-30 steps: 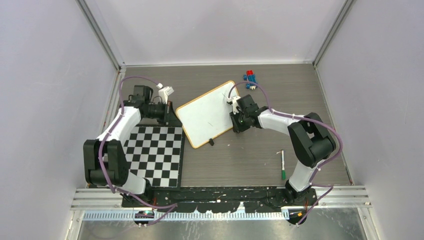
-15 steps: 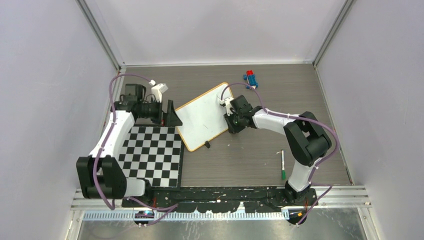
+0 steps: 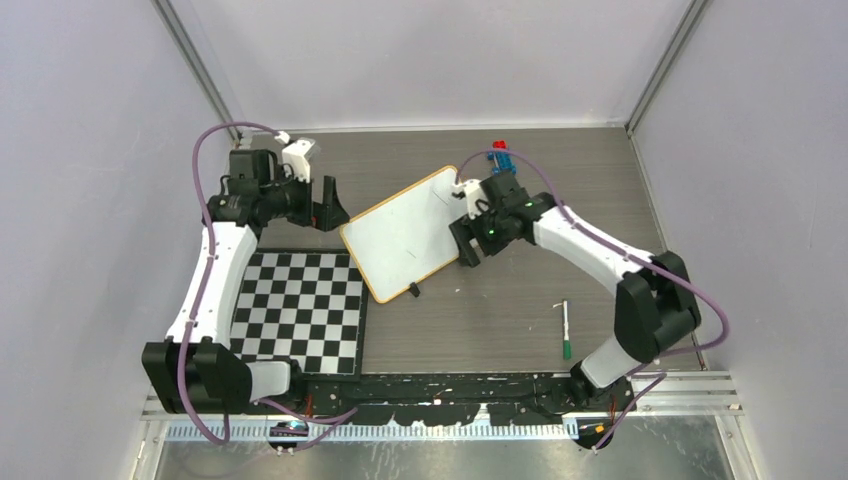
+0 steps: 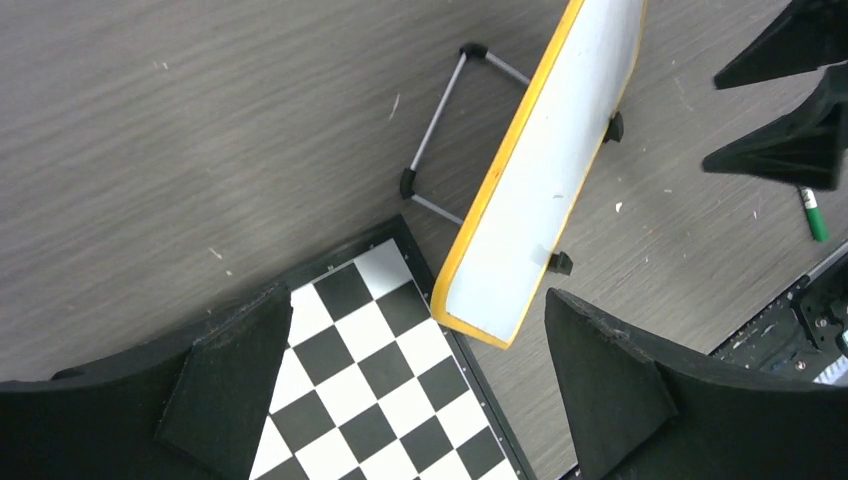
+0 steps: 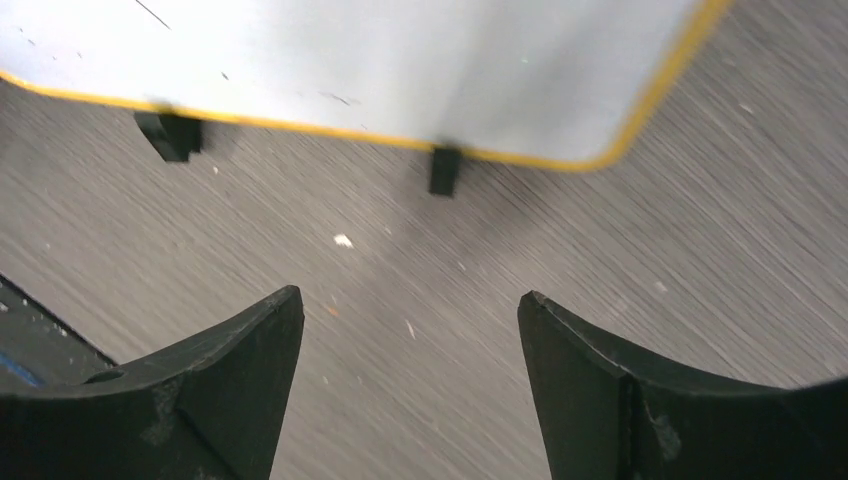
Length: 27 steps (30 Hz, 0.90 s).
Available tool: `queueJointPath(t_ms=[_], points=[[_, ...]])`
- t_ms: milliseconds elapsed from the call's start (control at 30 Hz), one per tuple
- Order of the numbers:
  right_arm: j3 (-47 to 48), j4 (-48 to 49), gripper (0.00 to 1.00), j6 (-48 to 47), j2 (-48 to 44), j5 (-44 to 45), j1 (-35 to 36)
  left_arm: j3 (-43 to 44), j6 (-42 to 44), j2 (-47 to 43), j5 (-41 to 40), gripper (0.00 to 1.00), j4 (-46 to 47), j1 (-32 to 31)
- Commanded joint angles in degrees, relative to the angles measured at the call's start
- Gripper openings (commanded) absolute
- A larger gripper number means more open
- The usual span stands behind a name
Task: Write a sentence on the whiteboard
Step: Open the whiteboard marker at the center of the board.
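Orange-framed whiteboard (image 3: 405,232) stands between my left end effector (image 3: 332,205) and right end effector (image 3: 464,242), both spread and empty.

The whiteboard (image 3: 405,235) has been shifted slightly toward 9 o'clock. The left gripper (image 3: 328,203) has been drawn back from its left edge toward 11 o'clock and is now held apart from it. The right arm's elbow (image 3: 650,300) has been swung outward toward 4 o'clock.

The whiteboard (image 3: 405,232) stands propped mid-table, its wire stand (image 4: 440,115) jutting out behind it. Open tabletop (image 3: 500,310) lies to its right, broken by a marker (image 3: 565,328) in front and blue blocks (image 3: 503,157) at the back.
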Motion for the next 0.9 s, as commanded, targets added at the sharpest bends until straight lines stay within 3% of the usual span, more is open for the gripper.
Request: queueJointPath(t_ms=[0,133,300,467,867], points=[[3.8,-15.3,0.81,-6.4,-4.8,-3.1,-7.8,6.2,4.1,-0.2,1.6,1.00,-2.7,0.4],[4.0,-27.8,0.73,-12.5,-7.8,0.3,-18.2,5.6,0.6,-1.5,1.0,1.00,0.0,0.3],[-2.4,-35.3,0.66,-17.3,-10.6,7.9,-20.4,4.2,-2.2,-1.9,0.5,1.00,0.9,0.3],[-6.0,-32.9,0.57,-16.1,-6.6,11.1,-21.3,3.7,-2.6,-1.7,0.4,1.00,1.8,0.3],[-8.9,-24.5,0.48,-14.2,5.8,12.3,-24.3,3.9,-2.2,-1.5,-1.6,1.00,1.8,0.3]])
